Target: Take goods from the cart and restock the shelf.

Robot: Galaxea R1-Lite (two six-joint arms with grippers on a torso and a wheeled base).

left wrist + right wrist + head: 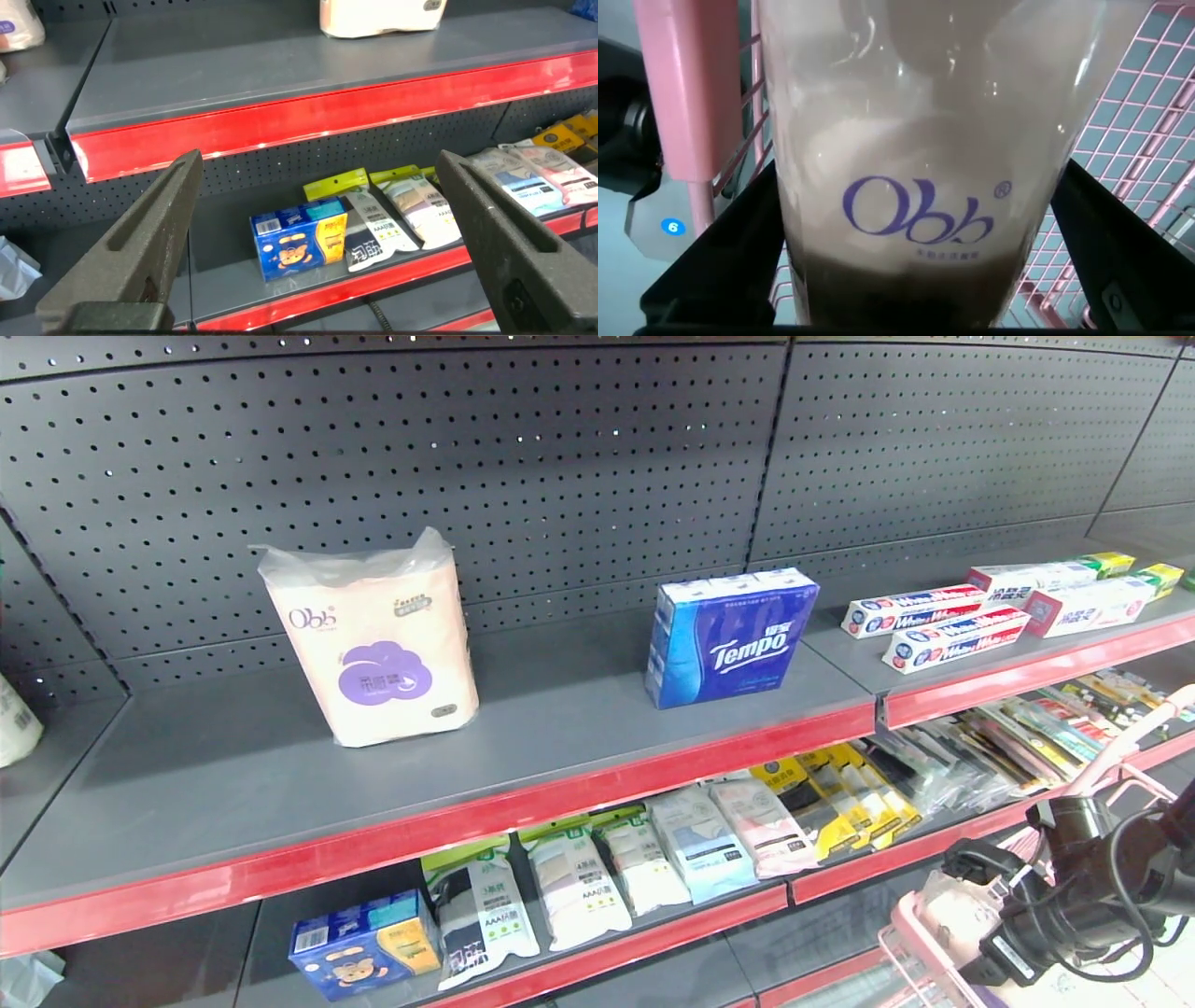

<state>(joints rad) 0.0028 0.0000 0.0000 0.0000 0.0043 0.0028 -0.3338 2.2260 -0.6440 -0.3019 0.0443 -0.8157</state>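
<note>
A pale pack of toilet paper rolls (915,140) in clear wrap sits between the fingers of my right gripper (920,196), which is open around it inside the pink wire cart (691,103). From the head view that gripper (976,889) is low at the right, over the cart (910,952), with the pack (938,919) in it. A matching pink pack (373,635) stands upright on the grey upper shelf (233,775), and a blue tissue pack (728,637) stands to its right. My left gripper (318,252) hangs open before the shelf's red edge, holding nothing.
Toothpaste boxes (952,625) lie on the upper shelf's right section. The lower shelf holds a blue box (364,943), several bagged goods (653,859) and yellow packs (840,793). Bare shelf lies between and in front of the two standing packs.
</note>
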